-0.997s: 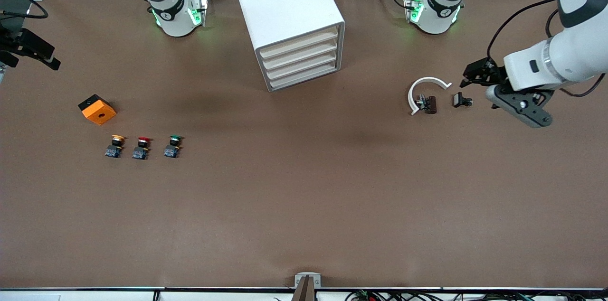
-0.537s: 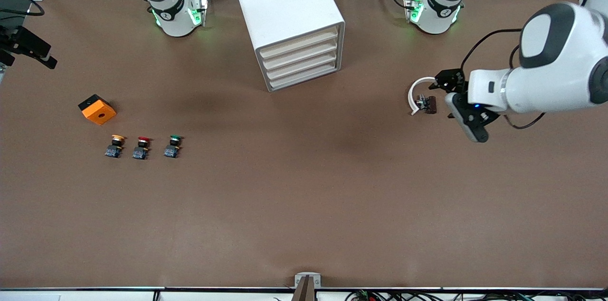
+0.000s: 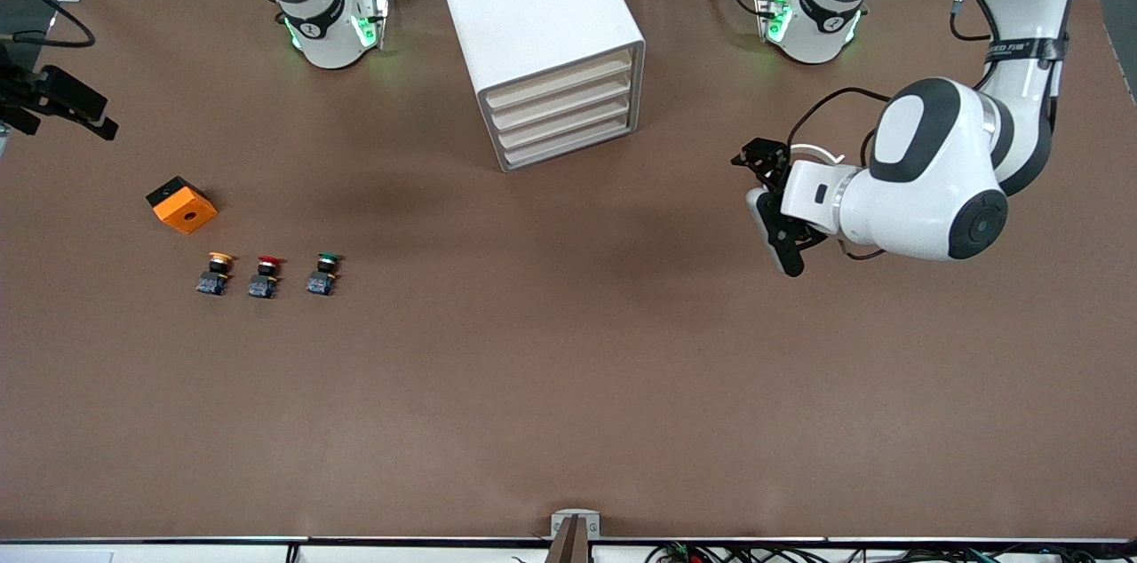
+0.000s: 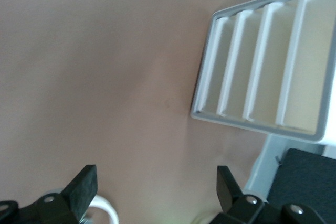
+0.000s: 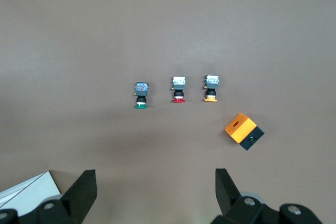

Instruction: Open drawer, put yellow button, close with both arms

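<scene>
The white cabinet [image 3: 533,21] stands at the robots' side of the table, mid-table. Its topmost drawer [image 3: 560,76] is shut, like the three below it. The yellow button [image 3: 218,272] lies on its side toward the right arm's end, at the end of a row with the red-capped button [image 3: 265,274] and the green-capped button [image 3: 324,273]. My left gripper [image 3: 766,217] is open and empty, well above the table toward the left arm's end, facing the cabinet front [image 4: 262,72]. My right gripper [image 3: 75,106] is open and empty, high over the table's right-arm end. Its wrist view shows the yellow button [image 5: 211,88] below.
An orange box [image 3: 182,204] with a hole lies beside the button row, farther from the front camera. A white ring [image 3: 813,150] lies under the left gripper, mostly hidden by it; it also shows in the left wrist view [image 4: 102,205].
The left arm has swung from the table's end toward the cabinet, and its gripper now covers the ring and small black parts. The right gripper has shifted only slightly.
</scene>
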Robot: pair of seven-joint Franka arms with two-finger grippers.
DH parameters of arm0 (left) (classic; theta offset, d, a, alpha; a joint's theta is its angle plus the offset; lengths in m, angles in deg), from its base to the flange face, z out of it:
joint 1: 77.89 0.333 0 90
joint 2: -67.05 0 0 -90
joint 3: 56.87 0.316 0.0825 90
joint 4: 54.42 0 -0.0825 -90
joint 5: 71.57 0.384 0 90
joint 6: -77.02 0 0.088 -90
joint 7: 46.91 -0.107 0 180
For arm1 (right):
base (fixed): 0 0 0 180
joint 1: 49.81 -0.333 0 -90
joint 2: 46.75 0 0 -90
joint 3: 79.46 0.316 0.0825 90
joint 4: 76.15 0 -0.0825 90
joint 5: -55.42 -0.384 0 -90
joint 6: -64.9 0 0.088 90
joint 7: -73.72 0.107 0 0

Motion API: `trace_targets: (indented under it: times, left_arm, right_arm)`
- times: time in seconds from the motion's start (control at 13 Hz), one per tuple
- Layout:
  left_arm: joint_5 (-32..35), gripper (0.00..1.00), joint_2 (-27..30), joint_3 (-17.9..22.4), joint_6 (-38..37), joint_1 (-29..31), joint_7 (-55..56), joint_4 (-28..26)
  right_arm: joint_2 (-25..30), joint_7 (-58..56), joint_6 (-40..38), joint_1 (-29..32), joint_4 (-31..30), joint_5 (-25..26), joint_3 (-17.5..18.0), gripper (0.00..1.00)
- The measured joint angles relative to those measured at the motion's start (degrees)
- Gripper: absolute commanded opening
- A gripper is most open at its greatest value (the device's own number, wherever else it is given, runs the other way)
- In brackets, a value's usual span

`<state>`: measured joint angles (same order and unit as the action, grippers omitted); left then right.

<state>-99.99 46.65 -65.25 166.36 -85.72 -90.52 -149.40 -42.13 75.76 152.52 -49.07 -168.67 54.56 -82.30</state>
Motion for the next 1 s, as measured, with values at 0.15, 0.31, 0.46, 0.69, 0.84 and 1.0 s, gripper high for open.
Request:
trace_targets:
  times: [0.15,0.31,0.46,0.69,0.84,1.0]
  left_arm:
    - [-2.89,1.0,-1.95,-0.88,0.0,-0.02,-0.16,-0.45]
    - [-3.44,1.0,-3.22,-2.83,-0.01,-0.04,-0.19,-0.63]
    - [-3.47,1.0,-3.39,-4.78,-0.08,-0.13,-0.18,-1.21]
    - [-4.84,0.8,-3.69,-6.96,-1.1,-0.18,-0.1,-2.07]
    - [-7.07,0.7,-3.73,-7.8,-2.11,-0.17,1.74,-2.21]
    - [-8.09,0.63,-3.73,-9.73,-2.38,-0.18,4.9,-2.19]
  right_arm:
    - [-2.86,0.0,1.16,0.03,0.09,0.02,-0.16,1.0]
    - [-5.01,0.0,2.01,0.06,0.64,0.07,-0.32,1.0]
    - [-6.69,0.0,2.5,0.11,0.87,0.09,-0.5,1.0]
    - [-10.63,0.0,4.85,2.07,0.91,0.1,-0.87,1.0]
    - [-12.4,-0.06,5.75,4.09,0.92,0.43,-1.06,1.0]
    - [-14.57,-0.35,7.56,5.77,0.65,2.38,-1.15,1.0]
